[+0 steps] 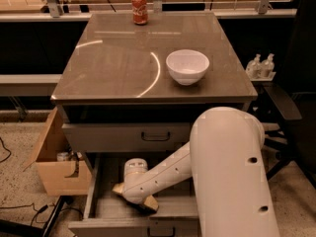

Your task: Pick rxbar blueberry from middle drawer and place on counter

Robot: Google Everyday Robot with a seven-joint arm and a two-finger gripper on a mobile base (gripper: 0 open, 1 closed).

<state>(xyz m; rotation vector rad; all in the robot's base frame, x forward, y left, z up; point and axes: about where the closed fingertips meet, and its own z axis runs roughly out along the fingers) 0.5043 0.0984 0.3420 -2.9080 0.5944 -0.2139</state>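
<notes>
The middle drawer (106,214) is pulled open below the shut top drawer (113,136). My white arm reaches down into it from the right. The gripper (136,197) is low inside the drawer, left of centre, with its yellowish tips near the drawer floor. The rxbar blueberry is hidden; I cannot see it in the drawer or anywhere else. The counter (113,68) is the glossy grey-brown cabinet top above the drawers.
A white bowl (187,66) sits on the counter's right side and a red soda can (139,8) at its far edge. A cardboard box (57,162) stands on the floor at left. A dark chair (291,107) and two bottles (260,66) are at right.
</notes>
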